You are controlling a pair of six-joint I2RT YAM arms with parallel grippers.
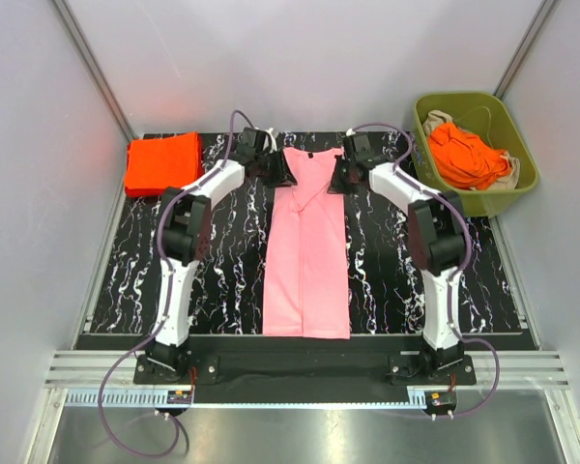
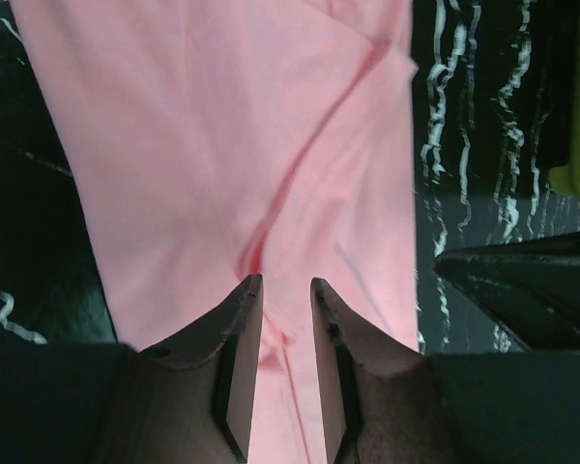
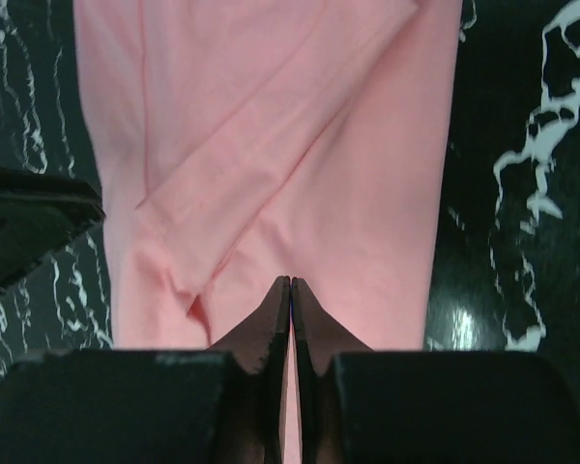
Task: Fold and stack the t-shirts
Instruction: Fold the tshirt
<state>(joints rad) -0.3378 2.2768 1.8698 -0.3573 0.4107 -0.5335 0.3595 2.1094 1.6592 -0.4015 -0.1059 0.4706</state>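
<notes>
The light pink t-shirt lies flat down the middle of the black marbled table, folded into a long strip, with its dark neck label at the far end. My left gripper is at the shirt's far left corner. In the left wrist view its jaws stand a little apart over the pink cloth, with a small ridge of cloth between them. My right gripper is at the far right corner. Its jaws are shut tip to tip over the cloth; I cannot tell whether they pinch it.
A folded orange-red t-shirt lies at the table's far left corner. The olive-green bin at the far right holds crumpled orange-red shirts. White walls enclose the table on three sides.
</notes>
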